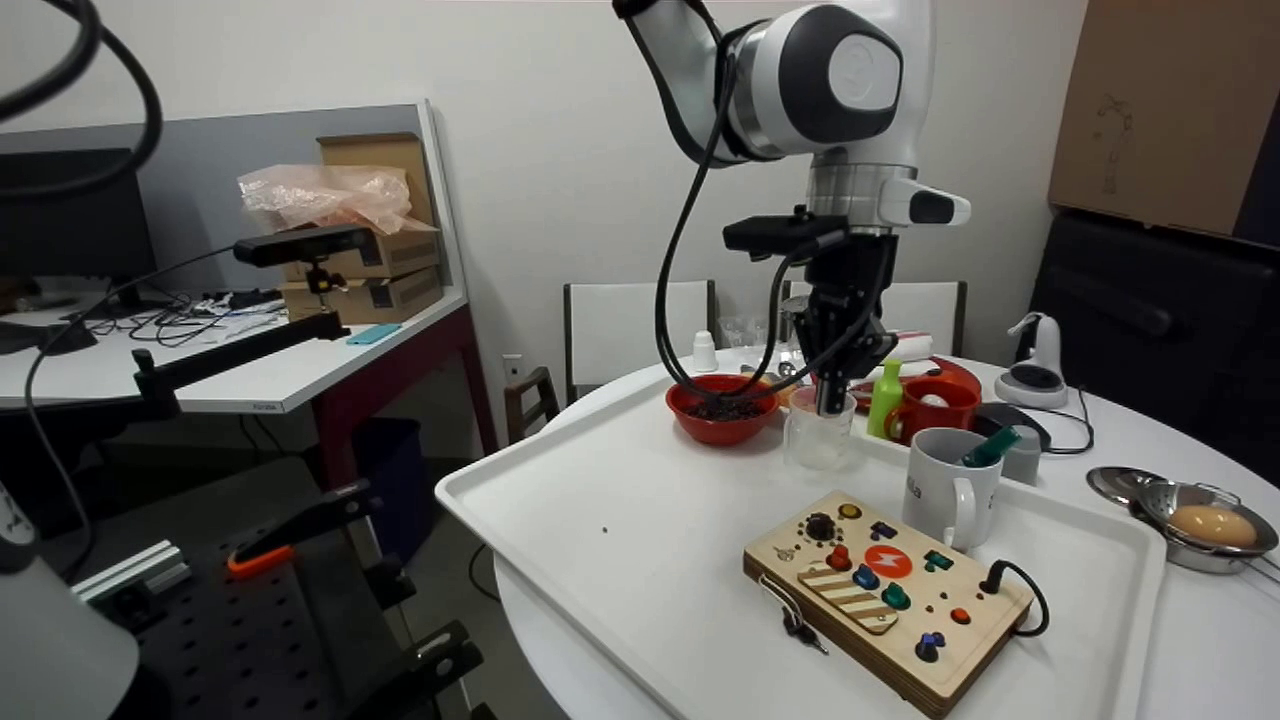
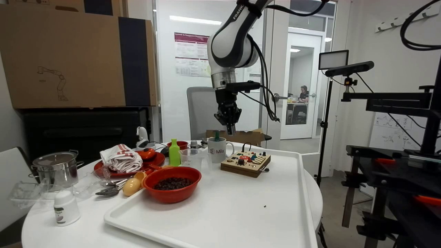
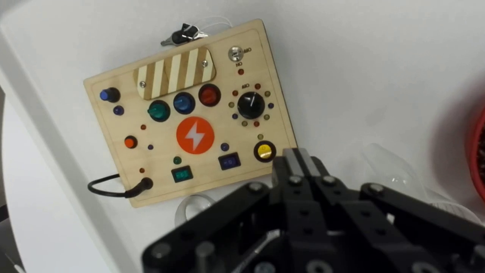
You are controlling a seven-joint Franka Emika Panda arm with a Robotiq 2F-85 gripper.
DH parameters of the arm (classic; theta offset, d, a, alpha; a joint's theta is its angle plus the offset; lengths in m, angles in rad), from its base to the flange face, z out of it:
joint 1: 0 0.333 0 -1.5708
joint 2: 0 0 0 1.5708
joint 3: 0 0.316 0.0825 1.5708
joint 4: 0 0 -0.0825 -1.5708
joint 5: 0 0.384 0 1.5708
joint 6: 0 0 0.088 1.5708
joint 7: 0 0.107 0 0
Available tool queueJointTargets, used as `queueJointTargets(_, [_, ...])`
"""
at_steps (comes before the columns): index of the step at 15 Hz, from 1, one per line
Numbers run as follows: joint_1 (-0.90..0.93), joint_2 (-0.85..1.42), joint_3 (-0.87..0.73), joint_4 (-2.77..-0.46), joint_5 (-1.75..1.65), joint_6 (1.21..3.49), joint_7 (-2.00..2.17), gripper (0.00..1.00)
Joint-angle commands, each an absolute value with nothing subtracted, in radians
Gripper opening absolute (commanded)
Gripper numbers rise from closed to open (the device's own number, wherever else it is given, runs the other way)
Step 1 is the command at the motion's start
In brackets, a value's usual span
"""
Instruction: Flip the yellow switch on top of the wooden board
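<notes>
Lying flat on the white tray (image 2: 241,220) atop the table (image 2: 93,236), the wooden board (image 3: 168,131) is filling the space left of the pincer (image 3: 297,152) in the wrist view, while in both exterior views the pincer is hanging above the tray, apart from the board. Across the pale wood, at far left, a black cable (image 3: 106,192) is running into one corner and a blue-tipped control (image 3: 110,94) is standing near the edge, with an orange button (image 3: 130,142) below. Next, a green knob (image 3: 158,110), a blue knob (image 3: 184,103) and a red knob (image 3: 209,95) are lining up under a striped plate (image 3: 174,74), and a green rocker (image 3: 182,174) is sitting lower down. Farther right, a dark blue rocker (image 3: 229,161) and a black dial (image 3: 251,105) are showing, and the yellow switch (image 3: 265,151), ringed in black, is occupying the lower right corner. Just beside it in that view, the pincer's two fingers (image 3: 291,163) are pressing together, clenched.
</notes>
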State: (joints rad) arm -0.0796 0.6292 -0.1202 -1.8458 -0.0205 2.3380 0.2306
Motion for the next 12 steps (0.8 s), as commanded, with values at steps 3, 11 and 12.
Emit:
queueJointTargets(3, [-0.104,0.717,-0.107,-1.794,0.016,2.371,0.182,0.0])
queueJointTargets(11, [-0.112,0.763,-0.112,-1.767,0.034,2.414,0.167,0.01])
queueJointTargets(12, [-0.114,0.771,-0.112,-1.758,0.036,2.414,0.165,0.01])
